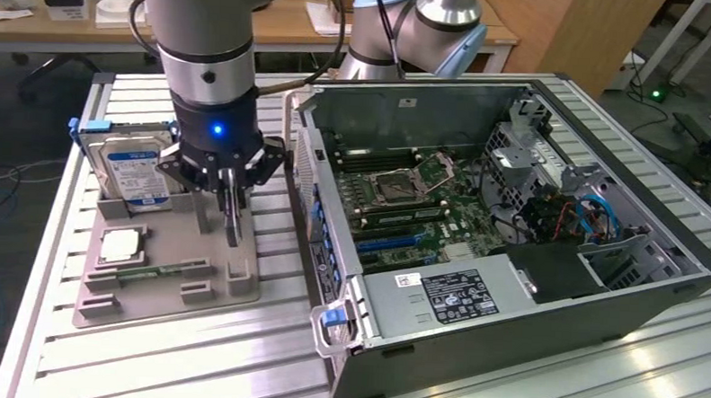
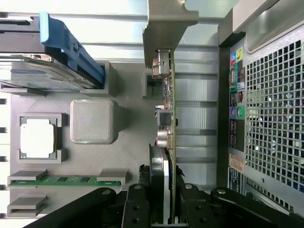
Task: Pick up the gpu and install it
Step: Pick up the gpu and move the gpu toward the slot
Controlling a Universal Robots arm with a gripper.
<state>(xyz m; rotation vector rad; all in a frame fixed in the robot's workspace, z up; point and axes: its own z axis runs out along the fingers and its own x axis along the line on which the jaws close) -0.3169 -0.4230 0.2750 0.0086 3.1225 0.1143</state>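
Wrist view has the gpu (image 2: 171, 95) standing on edge over the grey tray (image 2: 128, 147), seen edge-on. The tool (image 2: 164, 209) is clenched on one end of it, fingers (image 2: 137, 209) pressed one to each face. Its long axis runs out from the grip along the tray, parallel to the side wall of the open computer case (image 1: 395, 111). That case lies just beside the card, on the exterior view's right. The hard drive (image 1: 134, 176) stands on the other side. Whether the card's lower edge is clear of the tray I cannot tell. Tray and case sit on the slatted bench (image 1: 204, 363).
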